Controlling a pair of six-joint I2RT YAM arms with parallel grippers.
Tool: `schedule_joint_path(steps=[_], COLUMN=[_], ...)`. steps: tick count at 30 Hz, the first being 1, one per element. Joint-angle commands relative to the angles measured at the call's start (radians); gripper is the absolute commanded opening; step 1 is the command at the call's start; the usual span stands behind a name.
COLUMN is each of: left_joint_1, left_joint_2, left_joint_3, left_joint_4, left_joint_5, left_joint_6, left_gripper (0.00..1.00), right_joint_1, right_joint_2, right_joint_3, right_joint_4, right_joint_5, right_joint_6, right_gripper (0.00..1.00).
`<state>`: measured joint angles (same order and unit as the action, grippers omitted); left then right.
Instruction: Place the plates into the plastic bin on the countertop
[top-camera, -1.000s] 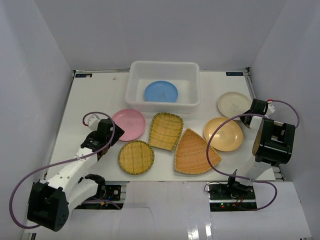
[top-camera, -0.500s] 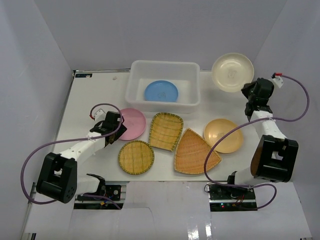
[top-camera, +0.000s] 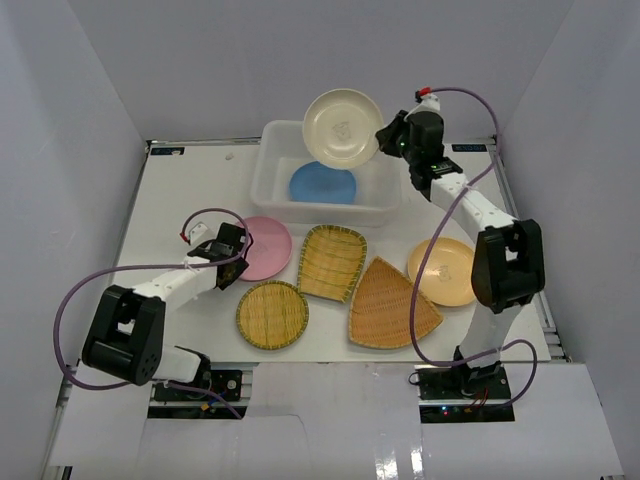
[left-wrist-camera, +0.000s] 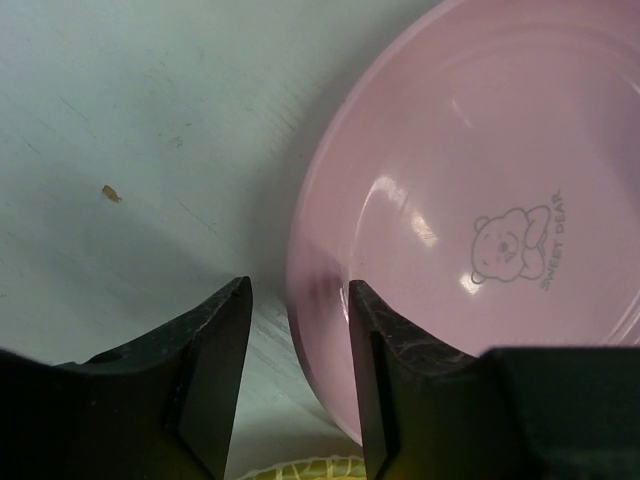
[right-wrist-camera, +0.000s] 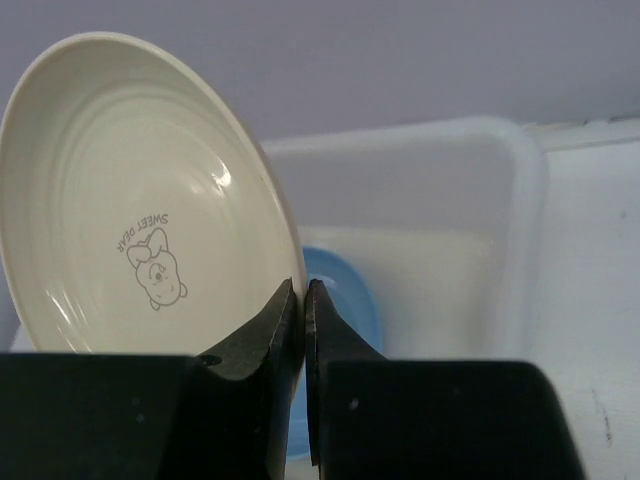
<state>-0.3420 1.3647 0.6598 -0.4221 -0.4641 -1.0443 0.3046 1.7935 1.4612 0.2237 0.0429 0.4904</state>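
Observation:
My right gripper (top-camera: 386, 140) is shut on the rim of the cream plate (top-camera: 342, 128) and holds it tilted in the air over the back of the white plastic bin (top-camera: 325, 213). In the right wrist view the gripper (right-wrist-camera: 304, 310) pinches the cream plate (right-wrist-camera: 140, 200) above the bin (right-wrist-camera: 520, 200). A blue plate (top-camera: 322, 187) lies in the bin and also shows in the right wrist view (right-wrist-camera: 345, 300). My left gripper (top-camera: 232, 258) is open on the countertop (top-camera: 180, 190), its jaws astride the left rim of the pink plate (top-camera: 266, 246). The left wrist view shows the gripper (left-wrist-camera: 297, 295) and the pink plate (left-wrist-camera: 480, 180).
A yellow-orange plate (top-camera: 448, 270) lies at the right. A round bamboo tray (top-camera: 272, 314), a rectangular one (top-camera: 332, 262) and a fan-shaped one (top-camera: 388, 303) lie in the front middle. Pale grey walls stand on three sides.
My right gripper has lifted the cream plate from the table's right side and swung it left over the bin. My left gripper has moved down at the pink plate's rim.

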Motion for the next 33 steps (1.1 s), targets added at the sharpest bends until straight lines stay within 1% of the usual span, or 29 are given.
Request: schedule_joint_path(steps=[1,2,4,5,8,9,11,12,14,15,17,21,22,23,24,25,27,28,29,30,31,32,33], left_joint_1=[0.005,0.006,0.006,0.006,0.006,0.005,0.005,0.005,0.005,0.005,0.006,0.006,0.005,0.005,0.006,0.005,0.005,0.003,0.005,0.005,0.005,0.005,0.003], left_joint_2=[0.020,0.027,0.037,0.043,0.045,0.042,0.030,0.025,0.014,-0.001,-0.024,-0.157,-0.235,-0.277,-0.321,-0.408,-0.487,-0.543,-0.559,-0.564,-0.562,-0.531,-0.501], left_joint_3=[0.040,0.043,0.049,0.050,0.049,0.047,0.041,0.041,0.041,0.043,0.056,0.072,0.075,0.084,0.089,0.093,0.113,0.124,0.135,0.170,0.190,0.211,0.234], left_joint_4=[-0.009,-0.009,-0.009,-0.009,-0.009,-0.009,-0.009,-0.012,-0.027,-0.036,-0.085,-0.141,-0.158,-0.165,-0.175,-0.175,-0.175,-0.156,-0.146,-0.133,-0.097,-0.071,-0.041], left_joint_5=[-0.041,-0.042,-0.045,-0.045,-0.059,-0.064,-0.076,-0.079,-0.091,-0.099,-0.116,-0.140,-0.142,-0.145,-0.140,-0.131,-0.087,-0.062,-0.036,0.008,0.031,0.054,0.102], left_joint_6=[-0.022,-0.025,-0.033,-0.036,-0.046,-0.049,-0.051,-0.051,-0.049,-0.049,-0.063,-0.053,-0.043,-0.021,-0.005,0.015,0.053,0.069,0.082,0.102,0.115,0.125,0.141], left_gripper=[0.53,0.48,0.46,0.40,0.29,0.22,0.07,0.00,0.00,0.00,0.00,0.00,0.00,0.00,0.00,0.00,0.00,0.00,0.00,0.00,0.00,0.00,0.00], right_joint_1=[0.062,0.074,0.108,0.117,0.145,0.162,0.172,0.179,0.179,0.179,0.179,0.179,0.179,0.179,0.179,0.179,0.174,0.169,0.150,0.131,0.110,0.050,0.012], right_joint_2=[0.087,0.108,0.167,0.185,0.240,0.253,0.254,0.250,0.241,0.228,0.210,0.162,0.147,0.114,0.092,0.067,-0.018,-0.054,-0.127,-0.164,-0.205,-0.291,-0.336], right_joint_3=[0.115,0.164,0.204,0.240,0.286,0.289,0.283,0.275,0.268,0.269,0.274,0.289,0.286,0.280,0.271,0.240,0.194,0.123,0.075,0.026,-0.031,-0.161,-0.235], right_joint_4=[-0.130,-0.151,-0.194,-0.222,-0.320,-0.333,-0.356,-0.354,-0.353,-0.353,-0.350,-0.343,-0.337,-0.336,-0.333,-0.320,-0.316,-0.310,-0.307,-0.304,-0.302,-0.287,-0.268], right_joint_5=[-0.020,-0.024,-0.017,-0.021,-0.022,-0.008,0.047,0.063,0.080,0.084,0.083,0.054,0.045,0.041,0.046,0.054,0.104,0.161,0.184,0.199,0.201,0.189,0.167], right_joint_6=[-0.059,-0.065,-0.084,-0.088,-0.099,-0.107,-0.111,-0.107,-0.096,-0.095,-0.092,-0.096,-0.099,-0.105,-0.111,-0.118,-0.141,-0.144,-0.144,-0.136,-0.094,-0.066,-0.037], right_gripper=[0.08,0.08,0.08,0.08,0.10,0.11,0.27,0.45,0.61,0.70,0.76,0.76,0.76,0.76,0.75,0.75,0.75,0.74,0.74,0.73,0.72,0.70,0.70])
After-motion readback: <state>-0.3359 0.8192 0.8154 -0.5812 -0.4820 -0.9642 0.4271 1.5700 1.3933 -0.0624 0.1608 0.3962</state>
